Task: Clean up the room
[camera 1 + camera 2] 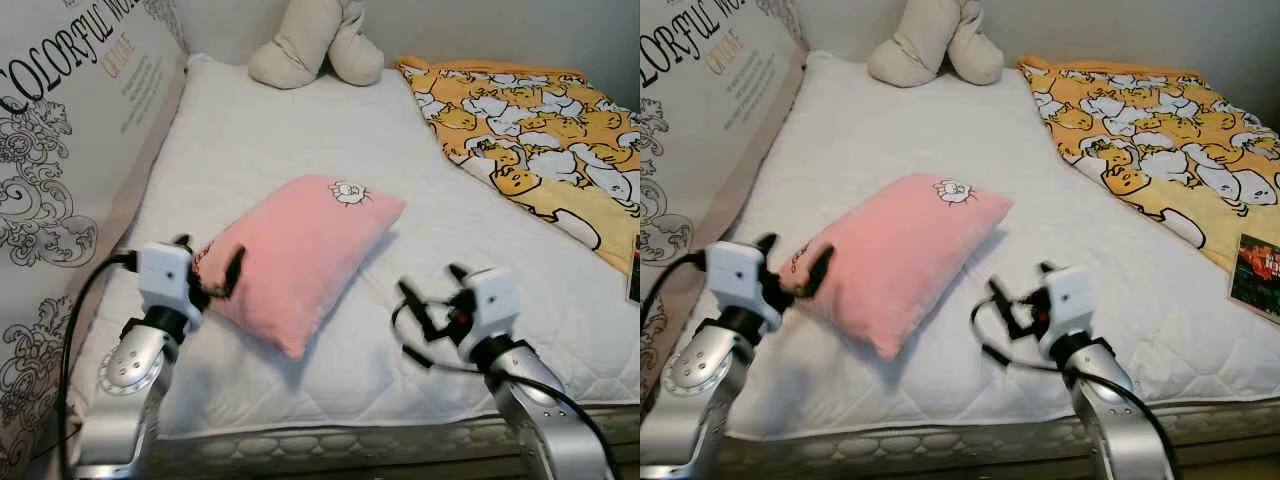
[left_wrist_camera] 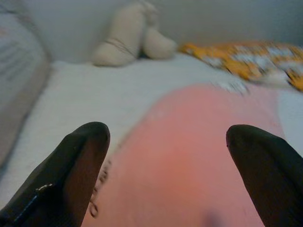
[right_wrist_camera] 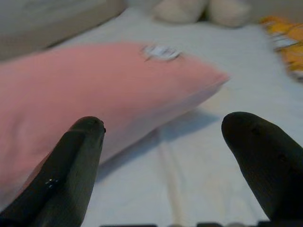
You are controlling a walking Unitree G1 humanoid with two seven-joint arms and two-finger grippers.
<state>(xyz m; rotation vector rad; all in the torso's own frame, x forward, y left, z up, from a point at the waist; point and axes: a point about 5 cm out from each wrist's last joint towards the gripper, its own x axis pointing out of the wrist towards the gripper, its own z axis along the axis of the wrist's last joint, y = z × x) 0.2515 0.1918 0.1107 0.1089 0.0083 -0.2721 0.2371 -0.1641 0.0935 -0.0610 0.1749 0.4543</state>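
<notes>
1. The left gripper (image 1: 212, 272) is reaching in over the mattress's (image 1: 260, 140) near edge, fingers spread wide, one fingertip (image 1: 235, 268) held above the pink pillow's (image 1: 300, 250) near left corner.
2. The right gripper (image 1: 432, 293) is hovering low over the near edge, just beside the pillow's right side, fingers parted and holding nothing.
3. The pink pillow is lying diagonally mid-mattress, its small white patch (image 1: 348, 192) toward the far end.
4. A beige plush toy (image 1: 315, 42) is sitting at the far edge by the wall.
5. A yellow cartoon blanket (image 1: 535, 140) is spreading over the far right corner.
6. A printed headboard panel (image 1: 70, 130) is running along the left edge.
</notes>
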